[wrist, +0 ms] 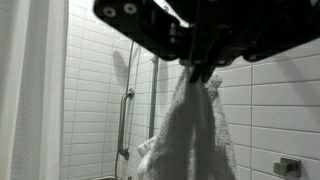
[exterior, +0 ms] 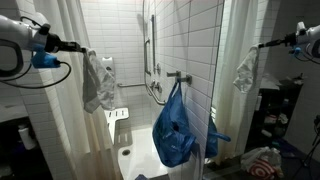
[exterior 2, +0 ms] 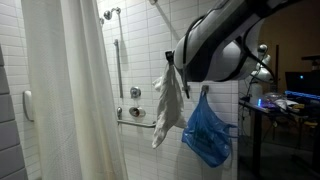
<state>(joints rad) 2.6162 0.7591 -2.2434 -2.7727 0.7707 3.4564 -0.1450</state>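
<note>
My gripper (exterior: 86,49) is shut on the top of a light grey towel (exterior: 97,86), which hangs straight down from it in front of the shower. It shows in both exterior views, the gripper (exterior 2: 173,61) with the towel (exterior 2: 167,108) below it. In the wrist view the dark jaws (wrist: 201,71) pinch the towel (wrist: 190,135), which drapes downward and fills the lower middle. A blue plastic bag (exterior: 175,128) hangs from a hook on the tiled wall close beside the towel, and also shows in an exterior view (exterior 2: 208,132).
A white shower curtain (exterior 2: 65,100) hangs beside the stall. Grab bars (exterior 2: 120,65) and a shower rail (wrist: 125,120) are on the tiled wall. A folding white seat (exterior: 119,114) is below. A glass panel (exterior: 235,90) reflects the towel. A desk with a monitor (exterior 2: 298,82) stands behind the arm.
</note>
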